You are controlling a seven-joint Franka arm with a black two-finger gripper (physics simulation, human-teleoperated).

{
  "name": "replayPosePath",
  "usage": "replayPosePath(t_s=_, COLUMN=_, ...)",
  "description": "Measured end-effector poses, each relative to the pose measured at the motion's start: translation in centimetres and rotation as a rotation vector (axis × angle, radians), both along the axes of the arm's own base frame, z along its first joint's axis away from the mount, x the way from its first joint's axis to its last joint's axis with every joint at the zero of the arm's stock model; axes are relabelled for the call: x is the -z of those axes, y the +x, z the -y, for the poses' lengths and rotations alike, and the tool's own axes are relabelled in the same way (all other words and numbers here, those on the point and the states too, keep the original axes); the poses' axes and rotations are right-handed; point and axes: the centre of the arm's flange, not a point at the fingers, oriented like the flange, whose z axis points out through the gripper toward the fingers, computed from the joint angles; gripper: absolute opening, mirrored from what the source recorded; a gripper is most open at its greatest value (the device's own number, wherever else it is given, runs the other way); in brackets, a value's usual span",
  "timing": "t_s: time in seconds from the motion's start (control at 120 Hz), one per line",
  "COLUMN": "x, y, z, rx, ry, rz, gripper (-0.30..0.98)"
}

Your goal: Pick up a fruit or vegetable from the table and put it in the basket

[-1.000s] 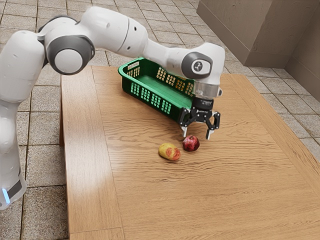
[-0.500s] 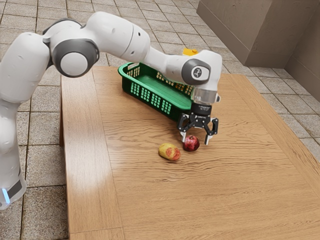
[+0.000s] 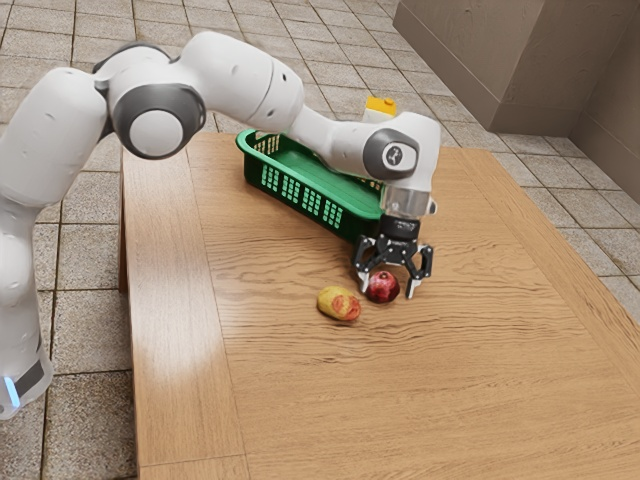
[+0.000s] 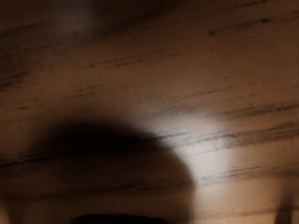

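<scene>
The black two-finger gripper is low over the light-brown wooden table, pointing down, its fingers spread wide. They stand astride a deep-red, round, glossy fruit, one to each side. The finger toward the exterior view's left is close against the fruit, contact not determinable; a gap shows on the other side. Nothing is gripped.

The red fruit rests on the table, outside the basket. Just beside it, toward the exterior view's left and slightly nearer, lies a yellow-and-red oval fruit, also on the table.

The long green plastic basket, with pierced walls, stands upright on the far part of the table, beyond both fruits. The white jointed arm reaches across in front of part of it. Behind the arm, a pale object with a yellow top is partly hidden; its exact position cannot be established.

The wrist view records wood grain, a rounded shadow and a bright patch of light.
</scene>
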Motion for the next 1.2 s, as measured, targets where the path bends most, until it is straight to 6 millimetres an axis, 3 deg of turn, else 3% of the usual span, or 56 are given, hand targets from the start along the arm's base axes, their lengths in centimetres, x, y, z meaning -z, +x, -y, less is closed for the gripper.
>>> replayPosePath(t_s=0.142, x=-0.1, y=0.0, z=0.0, rx=0.001, ry=-0.004, rz=0.006, gripper=0.47)
replayPosePath(t_s=0.392, x=-0.7, y=0.0, z=0.0, rx=0.004, ry=-0.001, rz=0.018, gripper=0.35)
replayPosePath(t_s=0.475, x=-2.4, y=-0.2, z=-0.1, rx=0.004, ry=0.004, rz=0.042, gripper=0.35)
replayPosePath(t_s=0.558, x=-7.4, y=-1.0, z=-0.5, rx=-0.003, ry=0.018, rz=0.115, gripper=0.33)
replayPosePath(t_s=0.658, x=-12.0, y=-2.4, z=-4.5, rx=-0.062, ry=0.047, rz=0.181, gripper=0.35)
replayPosePath(t_s=0.833, x=-15.6, y=-4.7, z=-13.3, rx=-0.195, ry=0.091, rz=0.228, gripper=0.34)
replayPosePath(t_s=0.958, x=-15.9, y=-6.1, z=-18.5, rx=-0.273, ry=0.107, rz=0.229, gripper=0.33)
replayPosePath(t_s=1.125, x=-13.9, y=-7.2, z=-24.9, rx=-0.361, ry=0.109, rz=0.201, gripper=0.33)
replayPosePath(t_s=1.2, x=-13.6, y=-6.7, z=-27.3, rx=-0.385, ry=0.113, rz=0.213, gripper=0.33)
